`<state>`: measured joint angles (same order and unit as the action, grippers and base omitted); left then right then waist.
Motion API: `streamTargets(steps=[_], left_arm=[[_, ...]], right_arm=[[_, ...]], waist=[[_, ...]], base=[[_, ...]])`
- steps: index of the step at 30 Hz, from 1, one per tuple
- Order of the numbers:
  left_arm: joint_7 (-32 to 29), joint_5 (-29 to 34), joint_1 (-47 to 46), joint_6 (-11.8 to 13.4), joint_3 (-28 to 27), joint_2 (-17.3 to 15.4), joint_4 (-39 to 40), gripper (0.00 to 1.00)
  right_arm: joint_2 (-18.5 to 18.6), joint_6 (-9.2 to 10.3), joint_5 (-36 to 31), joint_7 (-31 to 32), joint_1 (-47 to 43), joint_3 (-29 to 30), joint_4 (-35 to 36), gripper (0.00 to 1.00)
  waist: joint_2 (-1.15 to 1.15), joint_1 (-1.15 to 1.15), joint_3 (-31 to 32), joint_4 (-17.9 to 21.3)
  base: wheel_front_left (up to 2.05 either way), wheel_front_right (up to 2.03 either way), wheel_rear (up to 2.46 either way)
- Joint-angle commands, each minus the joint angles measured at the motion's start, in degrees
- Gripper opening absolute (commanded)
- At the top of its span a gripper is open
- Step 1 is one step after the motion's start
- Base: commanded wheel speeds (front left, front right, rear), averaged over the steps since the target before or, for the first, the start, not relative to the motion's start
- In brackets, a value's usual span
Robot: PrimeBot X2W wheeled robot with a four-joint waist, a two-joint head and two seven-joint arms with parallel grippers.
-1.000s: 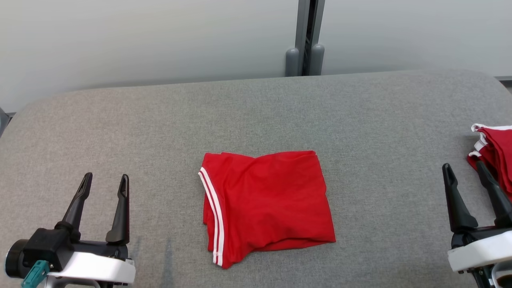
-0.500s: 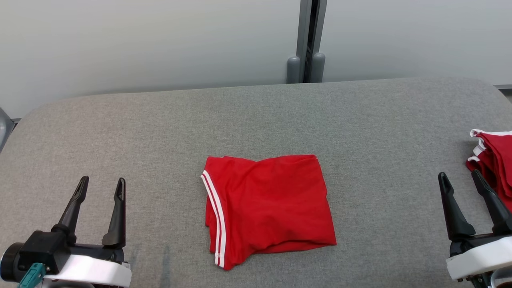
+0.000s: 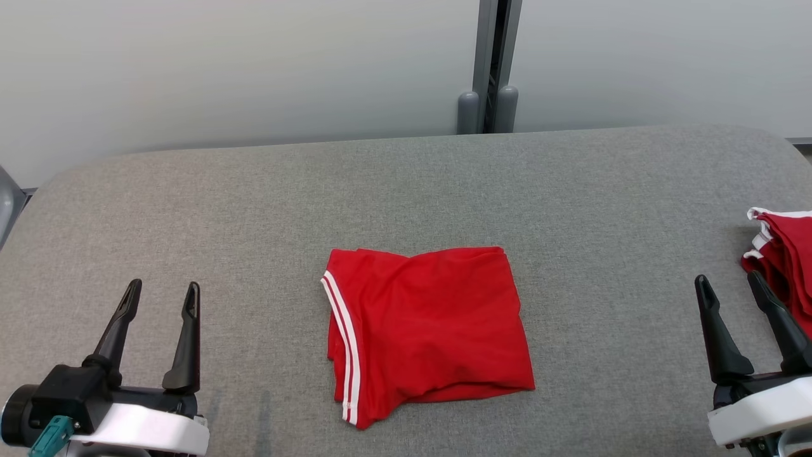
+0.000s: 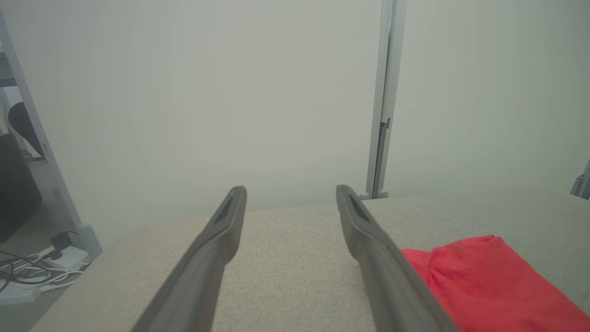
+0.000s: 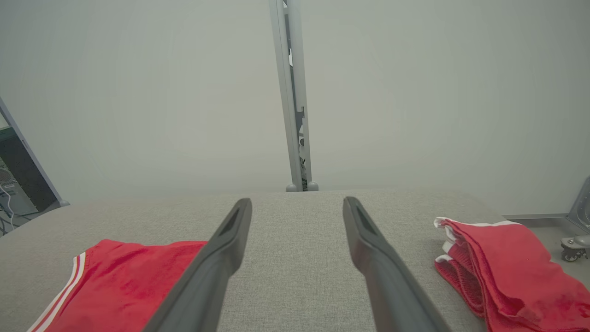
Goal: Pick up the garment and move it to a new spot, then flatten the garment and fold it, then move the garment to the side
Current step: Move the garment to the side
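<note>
Left gripper (image 3: pixel 163 285) sits low on the left in the head view. Its two dark fingers are spread wide with nothing between them, just bare grey tabletop (image 3: pixel 254 209) underneath. The bottom edge of the frame chops off its white body. The right gripper (image 3: pixel 727 279) looks the same on the other side: spread, empty, and mostly cut off at the bottom right corner.

The garment (image 3: pixel 431 330) lies between them, around the middle of the tabletop and well apart from both grippers. It's red with two white stripes down its left edge, folded into a rough square. A few layers peek out at the lower left, but I can't tell how many folds are in there. In the left wrist view one finger covers the garment's near edge and the frame cuts off the rest. In the right wrist view a finger hides one corner.

Further right there's a pile (image 3: pixel 786 254) of more red-and-white clothes, cut off by the frame edge, so I can't count the pieces. In the head view the right gripper's outer finger overlaps it, but the right wrist view shows the pile lying clear of the fingers.

Behind the tabletop is a pale wall (image 3: pixel 254 63) with a grey post (image 3: pixel 488 63). The left wrist view is hazy, with some cables (image 4: pixel 27 272) on the floor at its left edge.
</note>
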<state>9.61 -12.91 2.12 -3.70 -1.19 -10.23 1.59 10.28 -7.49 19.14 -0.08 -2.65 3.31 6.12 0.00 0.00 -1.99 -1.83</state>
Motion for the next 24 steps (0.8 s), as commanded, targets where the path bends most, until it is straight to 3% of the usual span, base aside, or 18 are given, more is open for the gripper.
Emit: streamTargets(steps=[1,16,24], left_arm=[[-0.06,-0.29,0.37,0.32,-0.04,-0.42,0.25,1.00],[-0.26,-0.72,0.07,0.87,0.51,-0.87,1.22,1.00],[0.50,-0.98,-3.07,0.60,1.95,-0.19,1.65,1.00]], right_arm=[[0.02,0.00,0.01,-0.26,-0.41,0.21,-0.18,1.00],[0.24,0.00,-0.66,1.19,-0.94,0.78,-1.23,1.00],[2.01,0.00,-0.42,1.48,2.59,-3.17,-11.53,1.00]], waist=[[0.00,0.00,0.12,-0.03],[0.00,0.00,0.83,-1.70],[0.00,0.00,-1.60,-7.21]], base=[[0.00,0.00,0.00],[0.00,0.00,0.00],[0.00,0.00,0.00]])
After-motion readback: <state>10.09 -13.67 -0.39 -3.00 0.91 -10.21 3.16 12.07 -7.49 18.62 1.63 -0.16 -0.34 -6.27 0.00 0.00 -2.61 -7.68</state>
